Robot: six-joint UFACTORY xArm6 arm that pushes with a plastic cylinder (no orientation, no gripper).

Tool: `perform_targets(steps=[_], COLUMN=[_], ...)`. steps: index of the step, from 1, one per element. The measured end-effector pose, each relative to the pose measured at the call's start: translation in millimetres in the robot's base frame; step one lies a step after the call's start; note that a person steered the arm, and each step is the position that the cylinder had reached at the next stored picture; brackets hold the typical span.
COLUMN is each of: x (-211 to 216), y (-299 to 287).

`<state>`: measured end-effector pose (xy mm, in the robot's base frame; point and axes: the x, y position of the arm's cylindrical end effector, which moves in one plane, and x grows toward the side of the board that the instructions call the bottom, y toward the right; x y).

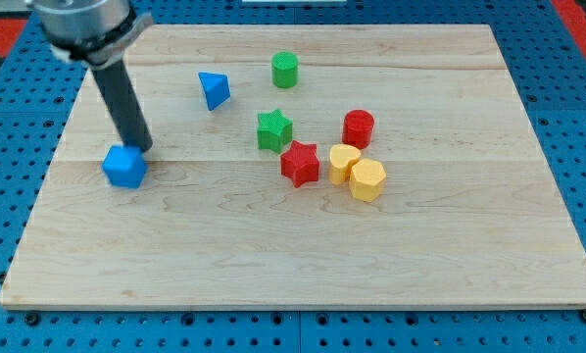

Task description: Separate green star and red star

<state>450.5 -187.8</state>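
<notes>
Green star (273,130) and red star (300,163) mid-frame, touching or nearly, hard to tell; tip (142,149) far left, just beside blue block (124,167), holding nothing; stars look light, rigid, likely to spin; push flat side, near centre.

Eight blocks on the board (273,245): two each of blue, green, red, yellow (paired).
</notes>
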Motion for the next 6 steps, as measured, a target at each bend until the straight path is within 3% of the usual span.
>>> perform_targets(steps=[1,4,6], x=[76,-27,-19], y=[-29,135,233])
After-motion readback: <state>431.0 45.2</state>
